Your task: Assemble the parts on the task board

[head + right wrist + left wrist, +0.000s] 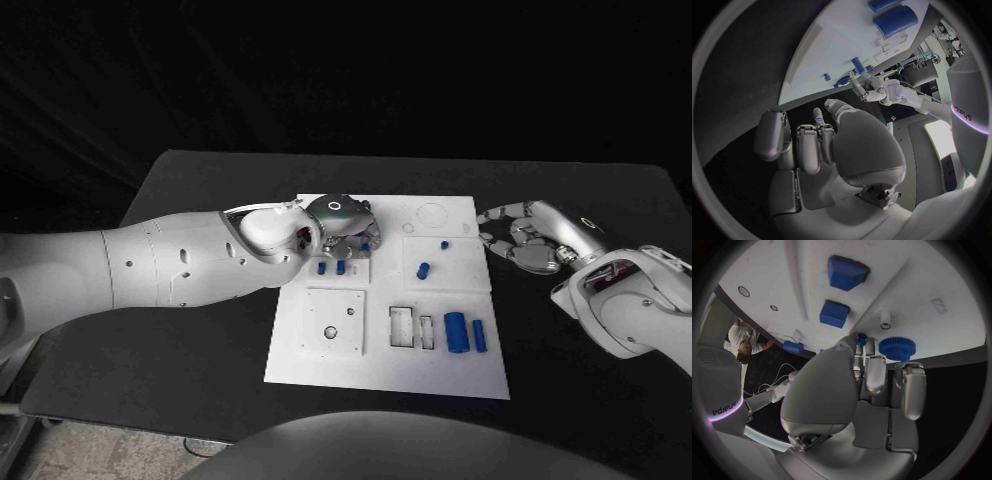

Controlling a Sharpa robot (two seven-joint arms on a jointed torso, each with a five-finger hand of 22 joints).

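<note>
Over the far-left corner of the task board, seen from the head, the left hand reaches down among small blue parts; whether it holds one cannot be told from this angle. The right hand hangs just off the board's right edge over the counter, fingers curled with nothing visible in them. A short blue peg lies between the two hands, and a larger blue cylinder lies nearer the robot.

From the left wrist, something the head camera hides: a small blue piece sits at the tips of the left hand's fingers, apparently pinched, with a blue gear just beside them and two blue blocks beyond.

From the right wrist, the right hand's fingers are loosely curled and empty.

These parts look like light, rigid, smooth plastic; likely slippery, best pinched across their sides.
</note>
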